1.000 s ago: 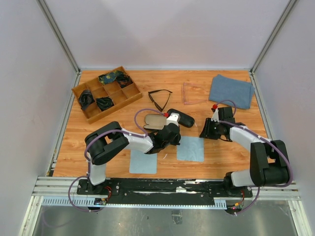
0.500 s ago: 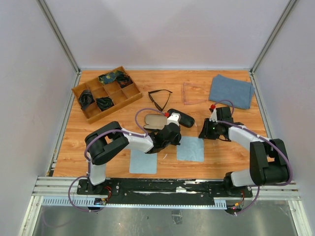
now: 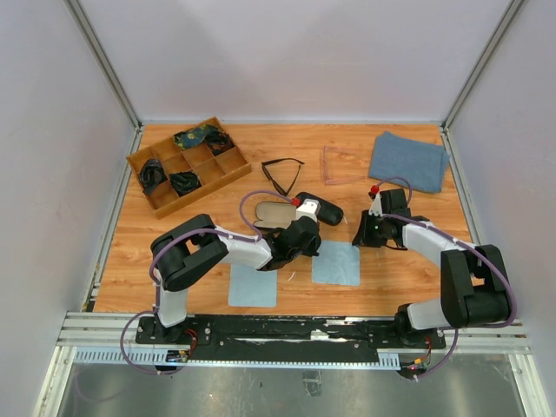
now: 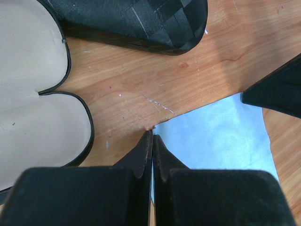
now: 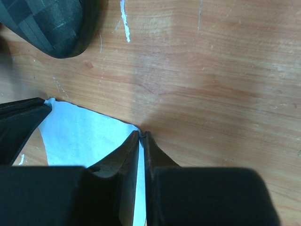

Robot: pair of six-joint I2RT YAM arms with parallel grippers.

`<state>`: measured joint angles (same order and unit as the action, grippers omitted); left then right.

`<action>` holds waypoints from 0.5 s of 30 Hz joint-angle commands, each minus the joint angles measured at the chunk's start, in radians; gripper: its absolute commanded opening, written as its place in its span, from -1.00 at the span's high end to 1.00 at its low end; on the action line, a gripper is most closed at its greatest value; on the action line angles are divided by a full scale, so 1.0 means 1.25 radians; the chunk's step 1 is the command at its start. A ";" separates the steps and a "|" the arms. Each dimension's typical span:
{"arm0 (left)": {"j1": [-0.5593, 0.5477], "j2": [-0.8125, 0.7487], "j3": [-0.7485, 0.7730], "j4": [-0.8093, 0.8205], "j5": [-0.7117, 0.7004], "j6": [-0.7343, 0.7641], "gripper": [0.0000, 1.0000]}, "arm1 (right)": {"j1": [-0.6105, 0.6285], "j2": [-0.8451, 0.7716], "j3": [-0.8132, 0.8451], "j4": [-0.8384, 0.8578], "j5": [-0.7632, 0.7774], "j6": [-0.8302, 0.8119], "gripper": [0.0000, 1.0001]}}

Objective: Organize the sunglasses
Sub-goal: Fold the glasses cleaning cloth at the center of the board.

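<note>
Item: light blue cloth (image 3: 336, 263), flat on the table (image 3: 434, 217), near centre. Left end effector (image 4: 151, 141): jaws pressed together on the cloth's far left corner. Right end effector (image 5: 140, 139): jaws all but together on the far right corner, a sliver of cloth between them. Sunglasses: black-framed pair (image 3: 281, 172) lying arms spread on the table, beyond the open case (image 3: 274, 213); pale translucent pair (image 3: 340, 165) to its right, beside the folded grey-blue cloth (image 3: 408, 161); neither pair is touched by an arm. Closed case (image 3: 320, 208) lies just beyond the held edge. Hazards, as judged: each grip takes only the tip of a corner, so the thin fabric may slide out of one on lifting and leave the cloth hanging from the other. Unequal pull between the arms could stretch or skew it. A lift carried toward the far side may drag the edge against either case and shift it. Fingertips pressed to the wood may scrape.
</note>
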<state>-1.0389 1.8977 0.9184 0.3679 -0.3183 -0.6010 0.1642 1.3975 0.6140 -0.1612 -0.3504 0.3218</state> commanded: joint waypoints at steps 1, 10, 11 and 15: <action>0.000 0.021 0.018 -0.010 0.003 0.021 0.99 | 0.012 0.008 0.005 -0.018 0.025 -0.001 0.88; 0.000 0.004 0.009 0.019 0.015 0.054 0.99 | 0.030 -0.083 -0.027 0.036 0.053 -0.017 0.99; -0.001 0.001 0.009 0.023 0.014 0.057 0.99 | 0.032 -0.094 -0.032 0.040 0.057 -0.018 0.99; 0.000 -0.006 0.014 0.026 0.014 0.073 0.99 | 0.034 -0.119 -0.037 0.041 0.064 -0.021 0.99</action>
<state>-1.0389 1.8992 0.9237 0.3687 -0.3038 -0.5472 0.1917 1.2831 0.5835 -0.1318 -0.3042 0.3149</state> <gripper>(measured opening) 0.012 0.011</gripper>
